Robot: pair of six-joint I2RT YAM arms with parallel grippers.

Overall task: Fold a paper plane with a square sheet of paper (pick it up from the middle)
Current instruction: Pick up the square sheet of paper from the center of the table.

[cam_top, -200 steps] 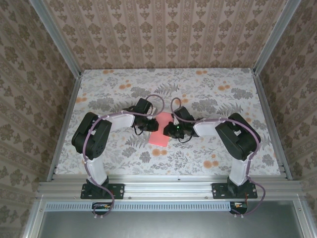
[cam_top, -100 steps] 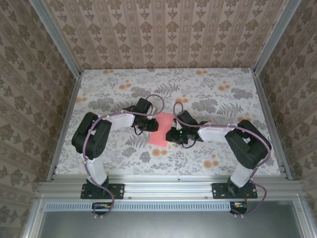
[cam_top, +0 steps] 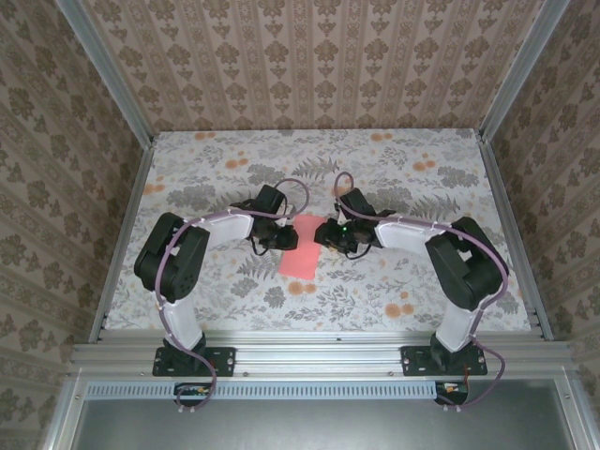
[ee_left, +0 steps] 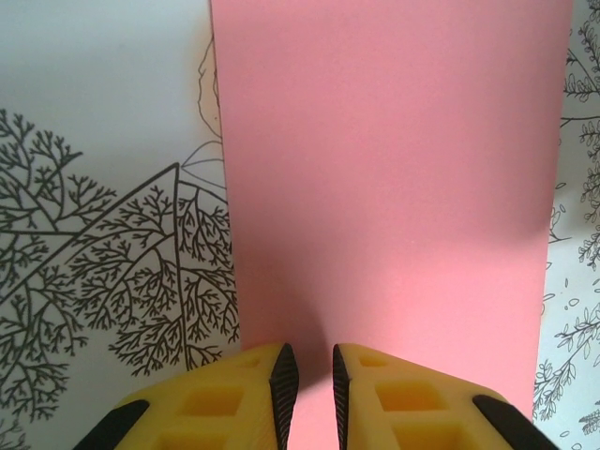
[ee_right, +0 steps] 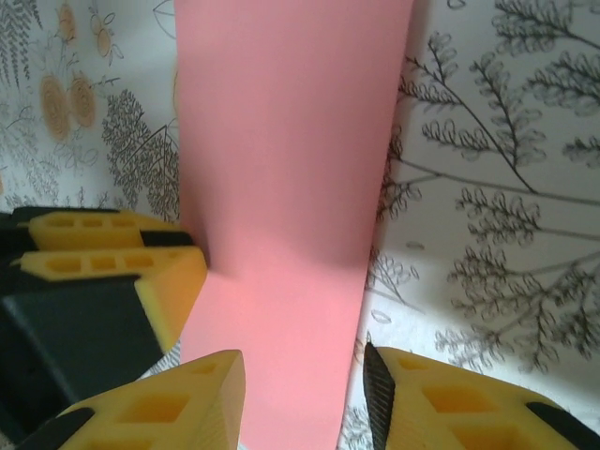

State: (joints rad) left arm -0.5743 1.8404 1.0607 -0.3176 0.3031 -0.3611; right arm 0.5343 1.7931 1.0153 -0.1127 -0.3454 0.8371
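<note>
The coral-pink sheet of paper [cam_top: 301, 251] lies flat on the flowered table as a narrow rectangle, folded to about half a square's width. My left gripper [cam_top: 284, 238] rests on its left edge. In the left wrist view the paper [ee_left: 384, 169] fills the middle, and the left gripper [ee_left: 309, 361] shows a narrow gap with nothing between the pads. My right gripper [cam_top: 324, 234] is at the paper's right edge. In the right wrist view it [ee_right: 305, 370] stands open, astride the paper [ee_right: 291, 169], while the left fingers [ee_right: 112, 258] touch the paper's opposite edge.
The table [cam_top: 412, 291] carries a grey fern and orange flower print. Metal rails [cam_top: 319, 352] run along its near edge and patterned walls close in the other three sides. Purple cables loop over both wrists near the paper.
My right gripper has moved away from the near edge along the paper's right side, and its jaws have opened wider. The left gripper and the paper have stayed put.
</note>
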